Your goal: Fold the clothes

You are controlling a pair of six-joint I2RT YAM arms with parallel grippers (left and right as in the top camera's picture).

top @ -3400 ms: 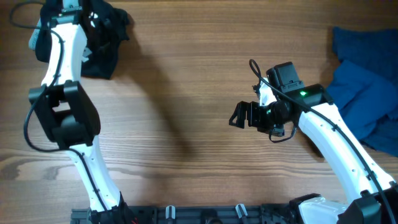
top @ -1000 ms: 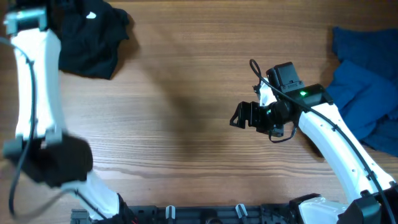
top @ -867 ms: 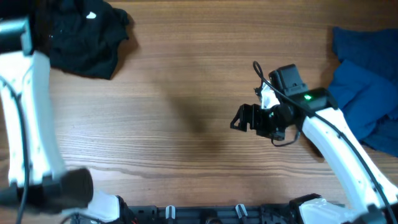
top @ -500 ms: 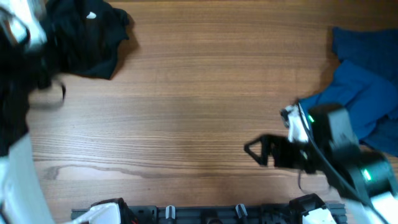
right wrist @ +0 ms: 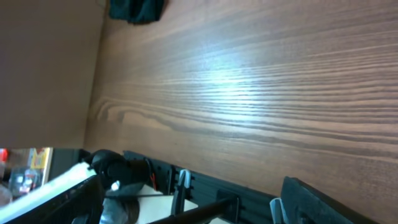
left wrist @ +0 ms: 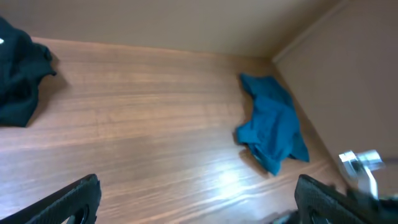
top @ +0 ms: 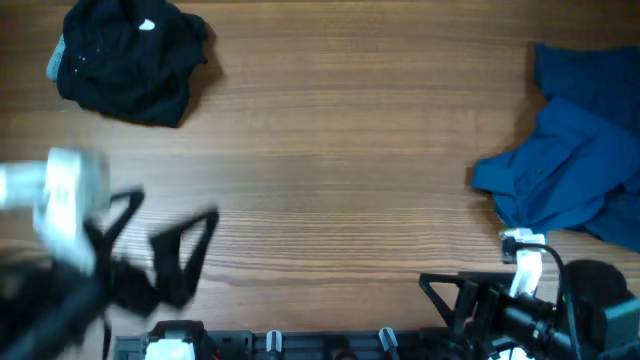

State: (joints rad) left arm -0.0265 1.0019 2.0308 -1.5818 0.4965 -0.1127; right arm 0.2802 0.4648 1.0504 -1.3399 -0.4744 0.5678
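Wooden table (top: 330,140), with a plain tan wall at its far side. Left gripper (top: 150,237), blurred, at the near-left edge: fingers spread wide over bare wood. Right gripper (top: 452,300) at the near-right edge: fingers likewise spread over bare wood. Blue garment (top: 570,165) lies bunched near it at the right edge. Black garment (top: 125,60) lies crumpled in the far-left corner, well apart from both grippers.

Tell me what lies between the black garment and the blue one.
Nothing: only bare wooden table separates the black garment and the blue garment, clearest in the overhead view.
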